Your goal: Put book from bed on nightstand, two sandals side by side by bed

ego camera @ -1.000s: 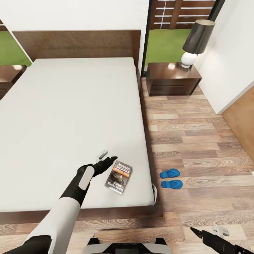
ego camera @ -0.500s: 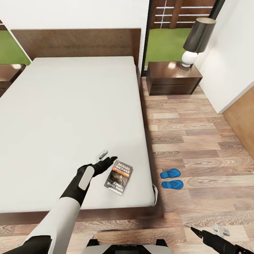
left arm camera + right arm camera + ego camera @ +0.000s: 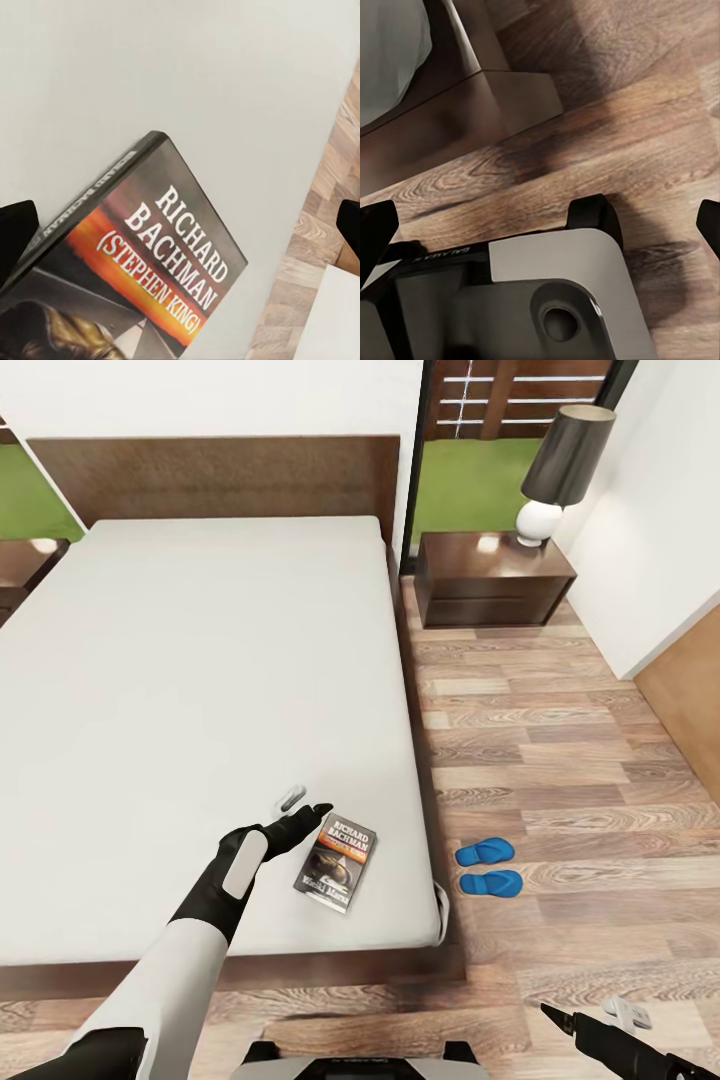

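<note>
Book (image 3: 336, 863) lies flat on bed (image 3: 200, 690), dark cover, orange band.

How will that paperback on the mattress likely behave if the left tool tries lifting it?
The book looks thin and lies flat on the soft bed, so probably light and slightly bendy. With no edge raised, a finger may have to press into the mattress; its glossy-looking cover could slip.
</note>
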{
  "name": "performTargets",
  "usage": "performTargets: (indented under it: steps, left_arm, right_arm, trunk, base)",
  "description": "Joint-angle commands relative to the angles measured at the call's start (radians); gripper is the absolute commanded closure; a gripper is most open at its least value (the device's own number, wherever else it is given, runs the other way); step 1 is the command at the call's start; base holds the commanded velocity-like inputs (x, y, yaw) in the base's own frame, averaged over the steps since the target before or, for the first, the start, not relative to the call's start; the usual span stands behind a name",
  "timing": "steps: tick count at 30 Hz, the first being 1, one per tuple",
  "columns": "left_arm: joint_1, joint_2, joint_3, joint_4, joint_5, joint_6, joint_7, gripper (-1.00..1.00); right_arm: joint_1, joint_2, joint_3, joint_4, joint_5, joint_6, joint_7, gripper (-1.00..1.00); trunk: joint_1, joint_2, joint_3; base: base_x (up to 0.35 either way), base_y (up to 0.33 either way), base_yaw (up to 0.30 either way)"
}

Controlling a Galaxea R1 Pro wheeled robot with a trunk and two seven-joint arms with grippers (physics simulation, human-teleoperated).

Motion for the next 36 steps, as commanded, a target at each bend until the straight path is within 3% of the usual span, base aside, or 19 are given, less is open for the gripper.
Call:
performTargets:
  steps: [1,12,20,33,36]
  left_arm:
    - [0.0,-0.001,0.006,-0.001,0.003,0.007,-0.002,-1.0]
    - [0.0,-0.002,0.005,0.0,0.003,0.007,-0.002,-1.0]
    - [0.0,-0.001,0.005,0.0,0.003,0.007,-0.002,-1.0]
    - [0.001,-0.003,0.005,0.001,0.003,0.007,-0.002,-1.0]
    - [0.001,-0.003,0.005,0.001,0.003,0.007,-0.002,-1.0]
  right_arm:
    - [-0.001,0.001,-0.007,-0.001,0.009,0.006,0.008,-1.0]
    - [-0.001,0.001,-0.007,-0.001,0.009,0.006,0.008,-1.0]
    - [-0.001,0.002,-0.007,-0.001,0.009,0.006,0.008,-1.0]
    - [-0.001,0.002,-0.007,-0.001,0.009,0.006,0.008,-1.0]
    - [-0.001,0.001,-0.007,-0.001,0.009,0.006,0.008,-1.0]
  trunk:
    - [0.004,-0.008,-0.004]
    - [0.046,-0.085,-0.038]
    - [0.046,-0.085,-0.038]
    - [0.096,-0.176,-0.079]
    - [0.096,-0.176,-0.079]
  base:
    - [0.0,0.0,0.0]
    - [0.0,0.0,0.0]
    - [0.0,0.0,0.0]
    - [0.0,0.0,0.0]
    - [0.0,0.0,0.0]
